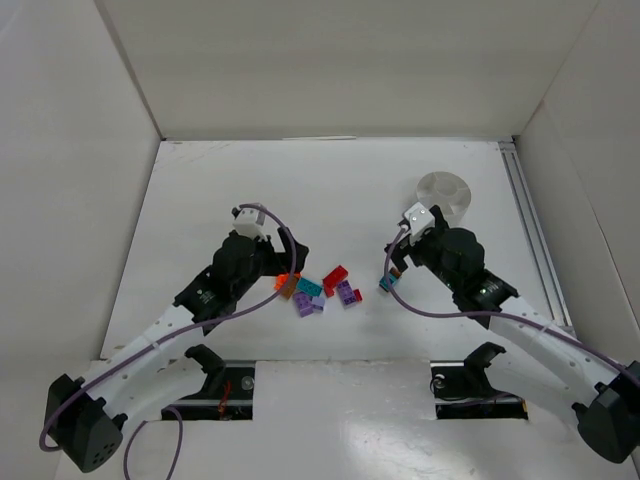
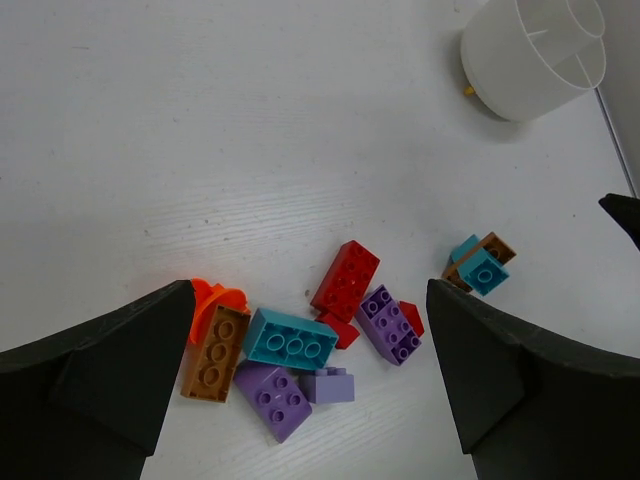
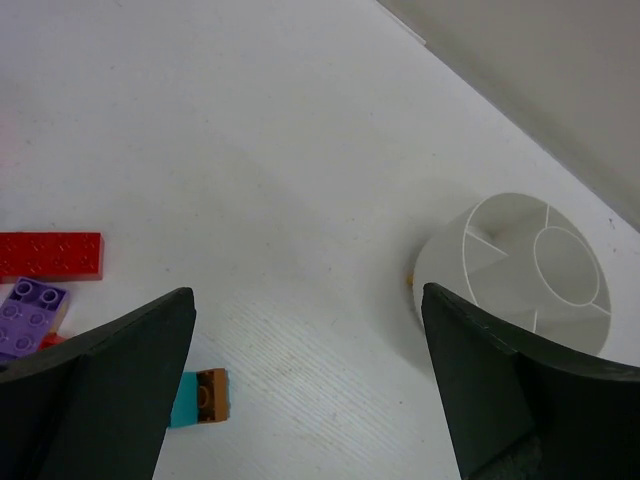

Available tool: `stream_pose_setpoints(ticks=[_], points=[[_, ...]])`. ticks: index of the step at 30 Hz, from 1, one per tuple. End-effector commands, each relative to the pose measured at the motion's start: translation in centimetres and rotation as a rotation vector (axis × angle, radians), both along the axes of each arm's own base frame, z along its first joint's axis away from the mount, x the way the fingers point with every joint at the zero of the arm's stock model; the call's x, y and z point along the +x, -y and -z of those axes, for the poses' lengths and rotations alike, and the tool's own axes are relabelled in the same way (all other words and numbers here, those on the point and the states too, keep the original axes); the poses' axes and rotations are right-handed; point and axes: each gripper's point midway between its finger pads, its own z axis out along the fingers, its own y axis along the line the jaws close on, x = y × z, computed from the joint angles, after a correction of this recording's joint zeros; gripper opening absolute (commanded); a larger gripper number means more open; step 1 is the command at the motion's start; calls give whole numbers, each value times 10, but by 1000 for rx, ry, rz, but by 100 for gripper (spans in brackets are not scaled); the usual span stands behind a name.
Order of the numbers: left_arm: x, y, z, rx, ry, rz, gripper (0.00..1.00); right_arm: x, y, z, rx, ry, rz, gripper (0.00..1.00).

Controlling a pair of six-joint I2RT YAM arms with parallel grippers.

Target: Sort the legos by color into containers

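Note:
A loose pile of legos lies mid-table (image 1: 320,290). In the left wrist view I see a red brick (image 2: 346,279), a teal brick (image 2: 292,339), purple bricks (image 2: 390,323) (image 2: 272,398), a brown-orange brick (image 2: 215,352) and an orange piece (image 2: 215,298). A teal brick joined to a brown one (image 2: 480,265) lies apart to the right, and it also shows in the right wrist view (image 3: 200,397). The round white divided dish (image 1: 443,195) (image 2: 535,55) (image 3: 520,275) looks empty. My left gripper (image 1: 290,268) (image 2: 310,300) is open over the pile. My right gripper (image 1: 393,262) (image 3: 307,300) is open, empty, above the teal-brown pair.
White walls enclose the table on the left, back and right. A metal rail (image 1: 530,220) runs along the right edge beside the dish. The red brick (image 3: 50,254) and a purple brick (image 3: 30,305) show at the left of the right wrist view.

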Motion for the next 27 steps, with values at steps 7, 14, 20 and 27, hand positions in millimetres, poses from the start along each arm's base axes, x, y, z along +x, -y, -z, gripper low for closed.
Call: stream_pose_setpoints(ticks=[7, 14, 20, 27], points=[[1, 6, 9, 11, -3, 32, 100, -14, -13, 27, 111, -136, 0, 99], [-4, 15, 25, 18, -30, 92, 100, -21, -19, 69, 105, -285, 18, 91], [-3, 12, 26, 11, -43, 63, 100, -39, -76, 50, -81, -174, -247, 90], [6, -48, 31, -7, -98, -332, 100, -58, -160, 60, -201, -168, -432, 88]])
